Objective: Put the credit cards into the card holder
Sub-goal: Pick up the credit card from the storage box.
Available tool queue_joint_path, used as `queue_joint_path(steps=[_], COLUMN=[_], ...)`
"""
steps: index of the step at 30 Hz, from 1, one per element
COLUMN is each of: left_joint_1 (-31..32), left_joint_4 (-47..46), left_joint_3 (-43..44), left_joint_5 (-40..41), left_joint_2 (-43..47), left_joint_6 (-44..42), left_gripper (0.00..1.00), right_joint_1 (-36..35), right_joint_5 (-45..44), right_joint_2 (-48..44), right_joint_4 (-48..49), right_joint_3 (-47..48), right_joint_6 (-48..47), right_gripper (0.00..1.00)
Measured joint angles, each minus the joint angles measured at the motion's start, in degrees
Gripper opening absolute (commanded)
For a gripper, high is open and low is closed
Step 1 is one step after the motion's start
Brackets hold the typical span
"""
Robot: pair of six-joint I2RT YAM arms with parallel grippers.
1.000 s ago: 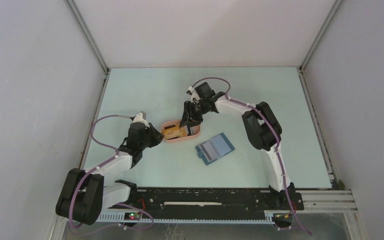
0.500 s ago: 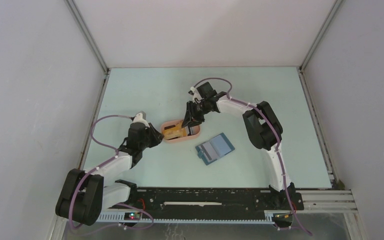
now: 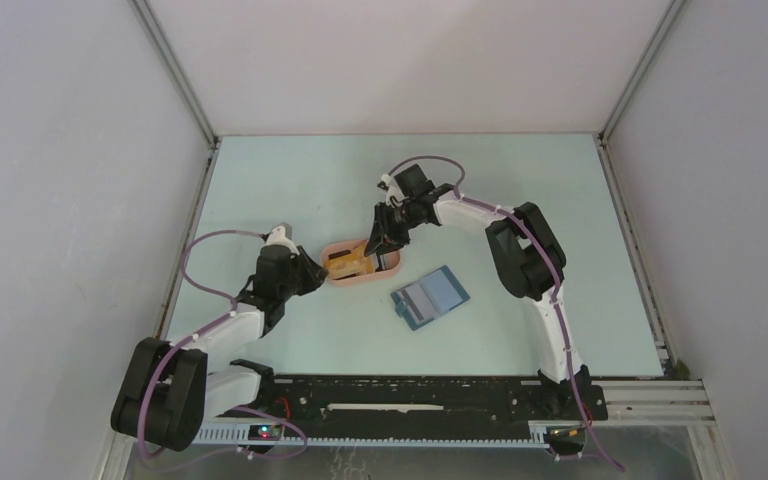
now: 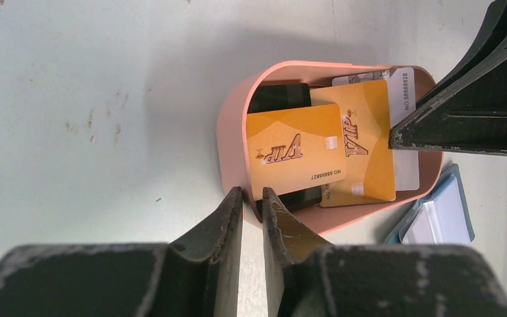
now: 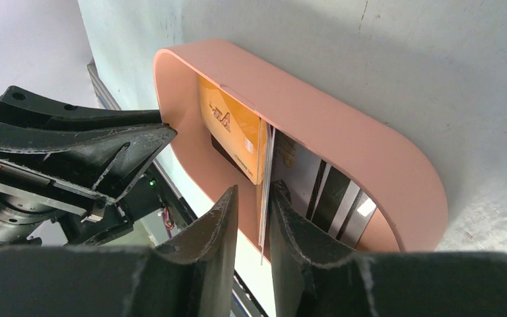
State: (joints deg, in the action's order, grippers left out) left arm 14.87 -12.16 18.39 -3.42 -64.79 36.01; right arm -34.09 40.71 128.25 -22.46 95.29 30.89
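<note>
Jaws on left pinch pink tray [image 4: 230,132] rim; right jaws, narrowly spread, straddle upright credit cards [image 5: 241,132]

Black card [image 4: 278,98] lay mostly buried under two yellow cards [image 4: 297,152], just ahead of left pincer [image 4: 251,198]. Whitish card [image 4: 404,79] sat partly behind a finger of right pincer [image 5: 254,211]. Card holder [image 4: 439,218] was partly hidden, beyond pink tray [image 4: 228,132]. Between right pincer's tips, cards stood edge-on; contact unreadable. From overhead, cards too small to separate.
</note>
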Motion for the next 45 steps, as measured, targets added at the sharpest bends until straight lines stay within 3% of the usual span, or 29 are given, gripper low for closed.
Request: queue_joint_path(steps=[19, 29, 33, 41, 45], left_joint_1=[0.0, 0.0, 0.0, 0.0, 0.0], left_joint_4=[0.1, 0.8, 1.6, 5.0, 6.4], left_joint_3=[0.0, 0.0, 0.1, 1.2, 1.2], left_joint_5=[0.0, 0.0, 0.0, 0.0, 0.0], left_joint_2=[0.0, 0.5, 1.0, 5.5, 11.0], left_joint_6=[0.0, 0.0, -0.1, -0.5, -0.5], left_gripper=[0.21, 0.21, 0.23, 0.57, 0.67], right_joint_1=[1.0, 1.8, 1.9, 1.9, 1.8], right_joint_5=[0.3, 0.0, -0.8, -5.1, -6.4], right_joint_2=[-0.2, -1.5, -2.3, -5.3, -8.9], right_joint_4=[0.1, 0.0, -0.4, -3.0, -3.4], right_joint_3=[-0.9, -1.8, -1.9, -2.3, -3.8], right_joint_6=[-0.2, -1.1, -1.7, -7.3, -11.3], right_gripper=[0.21, 0.01, 0.00, 0.00, 0.00])
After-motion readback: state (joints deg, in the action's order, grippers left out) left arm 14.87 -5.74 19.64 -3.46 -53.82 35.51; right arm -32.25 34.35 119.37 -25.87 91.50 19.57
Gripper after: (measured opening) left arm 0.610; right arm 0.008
